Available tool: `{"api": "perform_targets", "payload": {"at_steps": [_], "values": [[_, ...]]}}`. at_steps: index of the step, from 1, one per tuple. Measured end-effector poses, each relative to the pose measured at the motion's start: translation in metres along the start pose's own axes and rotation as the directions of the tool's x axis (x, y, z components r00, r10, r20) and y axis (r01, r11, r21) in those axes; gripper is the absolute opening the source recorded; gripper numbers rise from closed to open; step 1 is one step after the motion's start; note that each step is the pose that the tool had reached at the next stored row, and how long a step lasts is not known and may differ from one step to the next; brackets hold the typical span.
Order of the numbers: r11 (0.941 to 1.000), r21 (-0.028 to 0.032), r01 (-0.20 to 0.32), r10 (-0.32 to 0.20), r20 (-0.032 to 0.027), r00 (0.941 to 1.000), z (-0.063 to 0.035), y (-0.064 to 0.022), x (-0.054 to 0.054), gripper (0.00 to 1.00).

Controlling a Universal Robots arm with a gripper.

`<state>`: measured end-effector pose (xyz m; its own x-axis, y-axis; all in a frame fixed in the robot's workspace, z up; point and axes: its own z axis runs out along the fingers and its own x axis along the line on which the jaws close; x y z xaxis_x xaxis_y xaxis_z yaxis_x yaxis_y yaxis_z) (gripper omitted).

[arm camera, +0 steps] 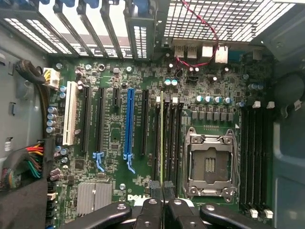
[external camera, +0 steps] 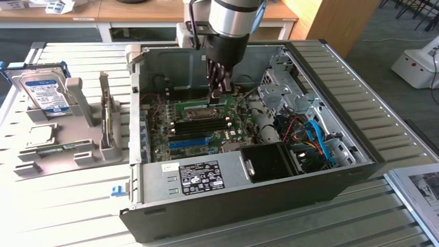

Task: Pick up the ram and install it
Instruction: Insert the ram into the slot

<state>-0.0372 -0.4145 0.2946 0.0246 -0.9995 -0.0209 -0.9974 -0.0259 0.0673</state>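
**Figure. Memory stick over the board, seen from the exterior and wrist views.**

The ram (external camera: 192,101), a long, thin green circuit-board stick, sits at the tip of my dark metal claw (external camera: 218,96) inside the open black desktop computer case (external camera: 357,154), which lies on the pale slatted table (external camera: 69,206).

In the wrist view the ram (arm camera: 162,138) appears edge-on as a narrow green line. It runs straight out from the claw (arm camera: 162,191) and lies along the row of black memory slots (arm camera: 169,138), between the long blue plastic expansion slot (arm camera: 128,124) and the square silver processor socket (arm camera: 209,164) on the green motherboard (arm camera: 114,138).

The claw is closed, and I judge it is pinching the stick across its thickness along the upper edge. Whether the lower edge has entered a slot or hangs just above it I cannot tell.

*Handling, as I judge it:*
- The stick is very light and stiff along its length.
- It is thin enough to crack or flex if twisted.
- Its flat faces are smooth and could slip in a weak pinch.
- The small chips and the contact edge are the fragile parts.
- The sound hold is on the bare upper edge near mid-length, square to the board, leaving the contact edge free.
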Motion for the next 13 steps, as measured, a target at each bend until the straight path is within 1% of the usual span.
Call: {"api": "perform_targets", "payload": {"at_steps": [13], "values": [[1.0000, 0.0004, 0.000, 0.000, 0.0000, 1.0000, 0.0236, -0.0014, 0.000, 0.11]]}}
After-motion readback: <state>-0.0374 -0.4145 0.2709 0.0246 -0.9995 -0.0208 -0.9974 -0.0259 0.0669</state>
